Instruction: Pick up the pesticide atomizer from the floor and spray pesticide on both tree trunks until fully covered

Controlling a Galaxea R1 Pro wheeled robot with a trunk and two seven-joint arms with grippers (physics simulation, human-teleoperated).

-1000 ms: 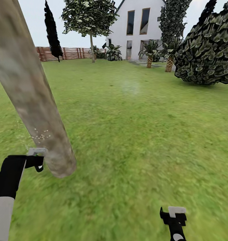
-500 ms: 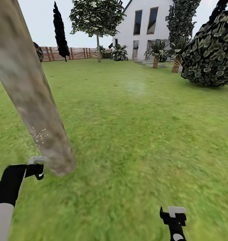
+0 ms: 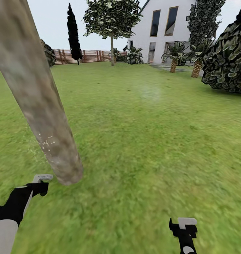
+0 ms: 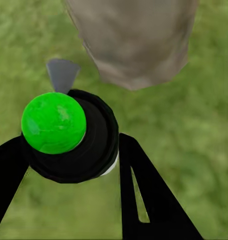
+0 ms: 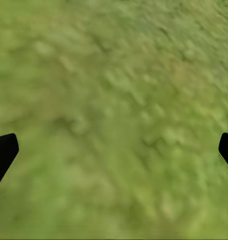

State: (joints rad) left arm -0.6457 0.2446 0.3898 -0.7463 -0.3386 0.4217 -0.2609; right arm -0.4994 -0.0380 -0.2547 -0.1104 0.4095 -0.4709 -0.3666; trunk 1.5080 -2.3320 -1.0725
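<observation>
**Operator:** My left gripper (image 4: 73, 165) is clamped on the pesticide atomizer (image 4: 76, 137). In the left wrist view its two black fingers (image 4: 144, 195) sit on either side of the bottle. From this end-on angle the bottle is a round black body with a bright green ball-shaped cap (image 4: 53, 122) over it, a sliver of white label at its edge, and a small grey nozzle tab (image 4: 62, 74) sticking out towards the trunk.

**Observer:** And in the head view?

**Operator:** There I see the left gripper (image 3: 38, 184) low at the left, with its own pale grey bracket on top of it. The thick, mottled grey-beige tree trunk (image 3: 39, 102) is just beside it, leaning across the frame to meet the blurry green grass floor (image 3: 141, 148). I cannot tell whether the nozzle touches the bark.

**Observer:** Anything on the trunk?

**Operator:** A cluster of tiny white specks (image 3: 47, 144) on its lower part, above the gripper.

**Observer:** The right arm?

**Operator:** My right gripper (image 3: 184, 227) hangs low at the right, well apart from the trunk. In the right wrist view its black fingertips (image 5: 3, 152) stand wide apart at the edges with nothing but grass between them.

**Observer:** Further out?

**Operator:** A second pale-trunked tree with a jagged green crown (image 3: 111, 21), a thin all-black tree (image 3: 74, 31), a brown slatted wooden fence (image 3: 88, 55), short palms (image 3: 174, 56), a big dark leafy bush (image 3: 228, 56), and the white house with tall windows (image 3: 159, 31).
</observation>
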